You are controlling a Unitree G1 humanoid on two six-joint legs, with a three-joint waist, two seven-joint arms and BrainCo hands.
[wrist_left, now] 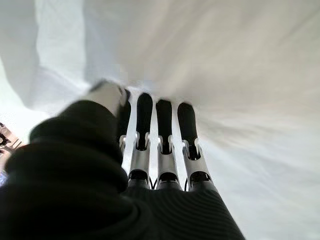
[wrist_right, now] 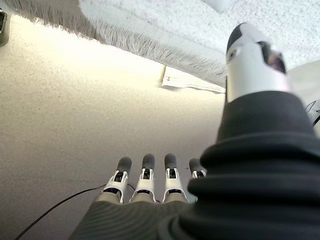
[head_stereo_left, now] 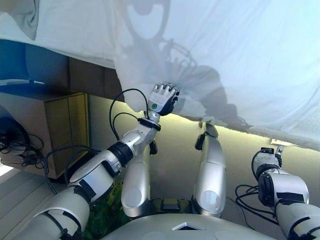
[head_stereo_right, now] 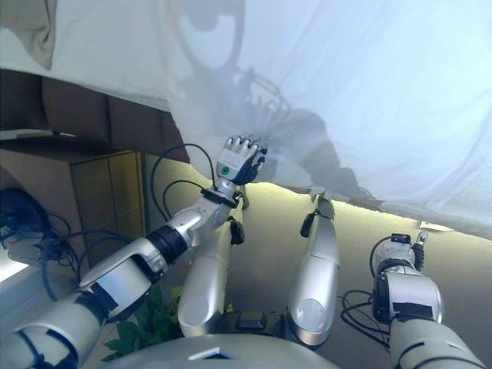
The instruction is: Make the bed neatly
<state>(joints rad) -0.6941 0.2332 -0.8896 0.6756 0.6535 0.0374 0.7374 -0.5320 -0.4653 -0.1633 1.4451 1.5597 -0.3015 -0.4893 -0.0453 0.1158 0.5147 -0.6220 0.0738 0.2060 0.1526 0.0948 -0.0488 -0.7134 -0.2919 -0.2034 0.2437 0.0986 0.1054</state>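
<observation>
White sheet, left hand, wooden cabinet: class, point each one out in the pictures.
white sheet (head_stereo_left: 240,60), left eye view, on its broad draped surface
left hand (head_stereo_left: 161,100), left eye view, on its back
wooden cabinet (head_stereo_left: 67,130), left eye view, on its front panel

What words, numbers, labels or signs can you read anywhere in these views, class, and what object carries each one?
No text is readable in any view.
Round green mark on the back of the left hand: too small to tell whether it holds a symbol or letters.
Flat white paper-like piece under the fringed edge of the white textured mattress cover: any print is too blurred to read.
White bed sheet: plain.
</observation>
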